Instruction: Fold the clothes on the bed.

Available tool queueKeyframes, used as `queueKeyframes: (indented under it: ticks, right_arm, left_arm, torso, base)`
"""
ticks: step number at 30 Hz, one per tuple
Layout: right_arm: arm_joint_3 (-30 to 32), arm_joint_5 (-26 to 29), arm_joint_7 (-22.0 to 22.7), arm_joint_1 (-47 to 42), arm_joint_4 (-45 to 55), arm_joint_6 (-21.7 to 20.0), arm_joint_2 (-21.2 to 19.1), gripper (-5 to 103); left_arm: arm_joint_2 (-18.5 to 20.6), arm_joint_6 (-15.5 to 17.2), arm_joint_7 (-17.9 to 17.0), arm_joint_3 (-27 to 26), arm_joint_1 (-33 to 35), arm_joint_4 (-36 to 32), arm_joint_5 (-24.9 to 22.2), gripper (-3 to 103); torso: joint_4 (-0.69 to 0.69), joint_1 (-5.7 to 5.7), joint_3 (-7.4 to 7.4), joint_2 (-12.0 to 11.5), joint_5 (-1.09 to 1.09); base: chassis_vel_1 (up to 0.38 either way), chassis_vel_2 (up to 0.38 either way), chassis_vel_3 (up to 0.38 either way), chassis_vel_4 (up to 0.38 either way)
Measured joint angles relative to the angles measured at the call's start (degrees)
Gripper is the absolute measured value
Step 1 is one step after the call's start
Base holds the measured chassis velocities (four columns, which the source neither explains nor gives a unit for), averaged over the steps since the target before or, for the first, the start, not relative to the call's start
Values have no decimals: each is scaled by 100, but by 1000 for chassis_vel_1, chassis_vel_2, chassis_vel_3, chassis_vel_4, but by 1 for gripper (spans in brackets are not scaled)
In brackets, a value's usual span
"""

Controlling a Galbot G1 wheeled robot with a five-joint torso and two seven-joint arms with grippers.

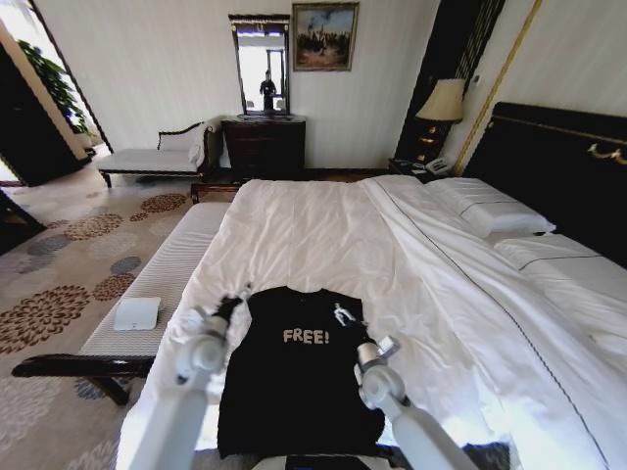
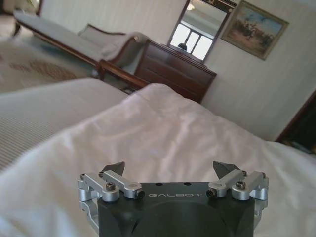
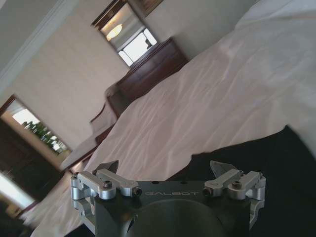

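Black T-shirt (image 1: 294,392) with white "FREE!" lettering lies flat on the white duvet near the foot of the bed (image 1: 323,235), collar toward the dresser. Left gripper (image 1: 237,300), fingers spread and holding nothing, hovers at its upper left corner over duvet; right gripper (image 1: 344,315), likewise released, sits over the upper right shoulder. Cushioned bench (image 1: 171,269) runs beside the bed's left edge.
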Motion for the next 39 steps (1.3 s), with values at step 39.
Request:
queueKeyframes:
  ticks: [39]
  right_arm:
    - [-2200,1161,-347,1913,-1752,-898,927,100]
  left_arm:
    - [-13,-400,302,-2739,1900,-179,300,100]
  torso:
    - [-4,0,0,1,-1]
  base:
    - [0,0,0,0]
